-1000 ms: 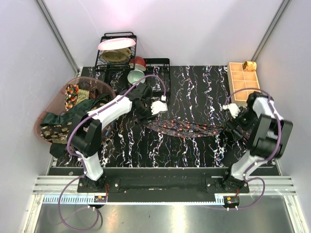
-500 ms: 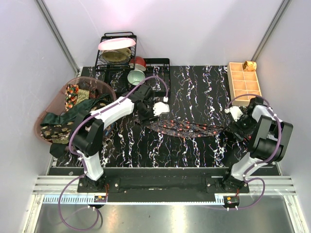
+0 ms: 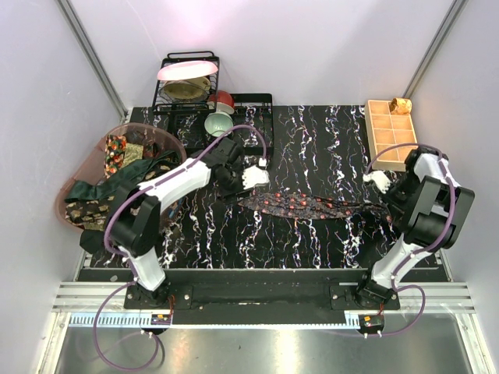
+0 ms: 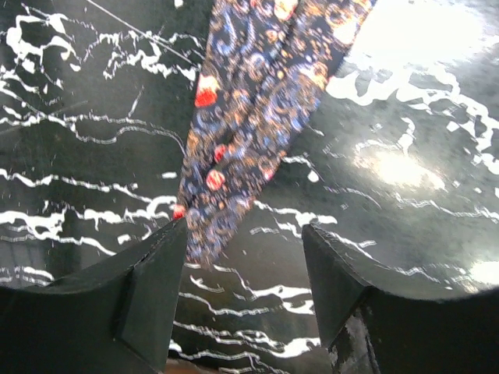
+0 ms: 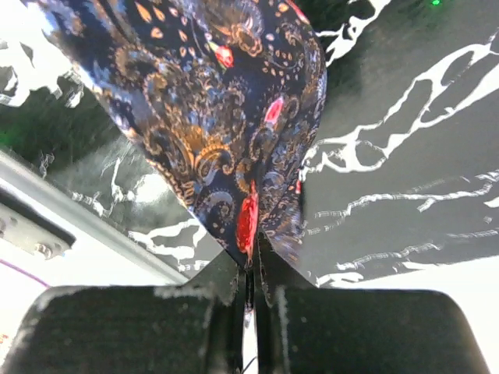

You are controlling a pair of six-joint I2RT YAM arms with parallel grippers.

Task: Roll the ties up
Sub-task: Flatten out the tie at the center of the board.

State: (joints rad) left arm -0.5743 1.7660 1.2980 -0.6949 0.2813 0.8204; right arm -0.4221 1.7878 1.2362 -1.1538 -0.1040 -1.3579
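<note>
A dark tie with small red dots [image 3: 312, 206] lies stretched across the middle of the black marbled table. My right gripper [image 3: 387, 204] is at the tie's right end. In the right wrist view the gripper [image 5: 253, 269] is shut on the pointed tip of the tie [image 5: 226, 117]. My left gripper [image 3: 236, 189] hovers at the tie's left end. In the left wrist view it [image 4: 245, 249] stands open, and the narrow end of the tie [image 4: 249, 132] reaches down beside the left finger [image 4: 148, 288]. More ties [image 3: 101, 195], dark green and patterned, lie in the pink basket [image 3: 156, 134] on the left.
A black dish rack [image 3: 187, 86] with plates stands at the back left, with a red bowl [image 3: 224, 100] and a green bowl [image 3: 218, 123] beside it. A tan gridded tray [image 3: 392, 132] sits at the back right, a small brown object [image 3: 401, 105] in its far corner.
My right gripper has shut on the tie's pointed right end and drawn slightly right. The left gripper has shifted a little over the tie's left end and stays open.
</note>
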